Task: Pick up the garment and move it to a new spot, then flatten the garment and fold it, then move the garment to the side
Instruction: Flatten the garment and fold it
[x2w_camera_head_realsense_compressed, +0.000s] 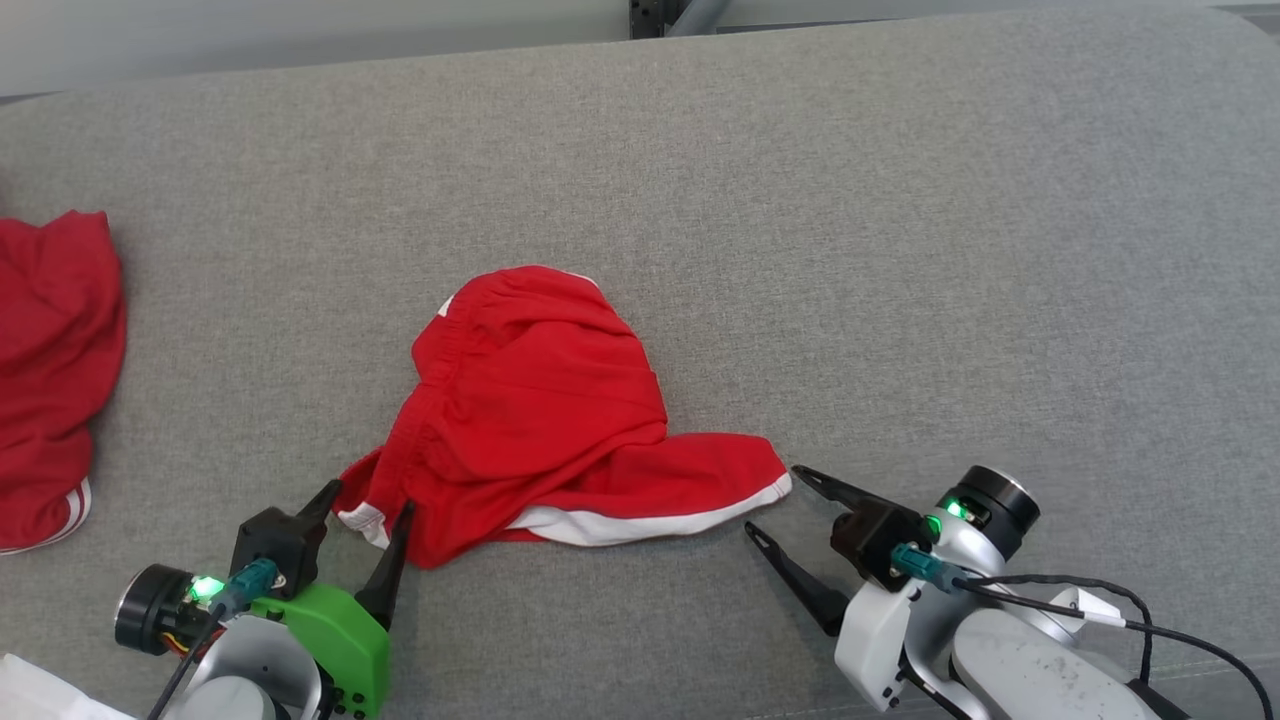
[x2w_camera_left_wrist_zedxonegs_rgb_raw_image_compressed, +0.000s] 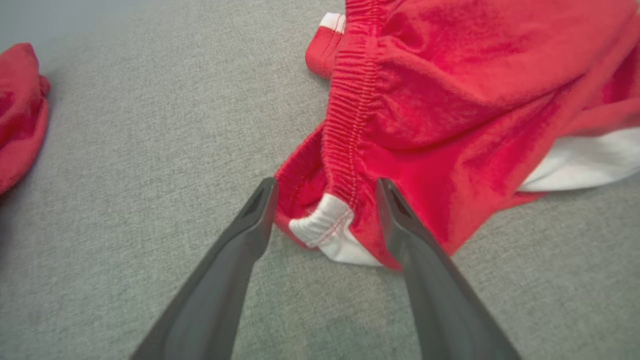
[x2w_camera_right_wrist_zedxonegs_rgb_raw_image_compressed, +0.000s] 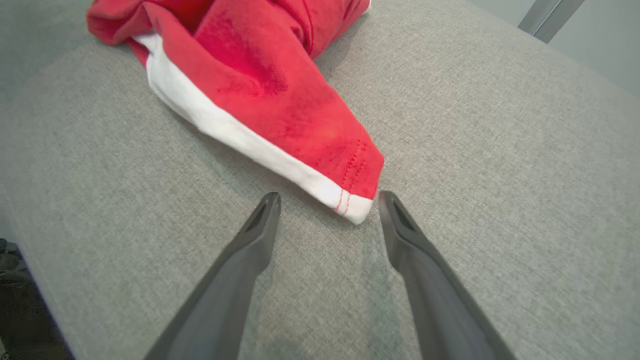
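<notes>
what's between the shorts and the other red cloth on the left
Just bare grey surface lies between the shorts and the red cloth, as the head view shows.

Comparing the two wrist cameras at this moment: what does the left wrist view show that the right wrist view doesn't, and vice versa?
Left wrist view: the elastic waistband, the open left gripper straddling a white-trimmed corner, and a second red cloth at the far left. Right wrist view: the white-banded hem tip at the open right gripper, plus a metal post top right. Both: the red garment on the grey fabric surface.
</notes>
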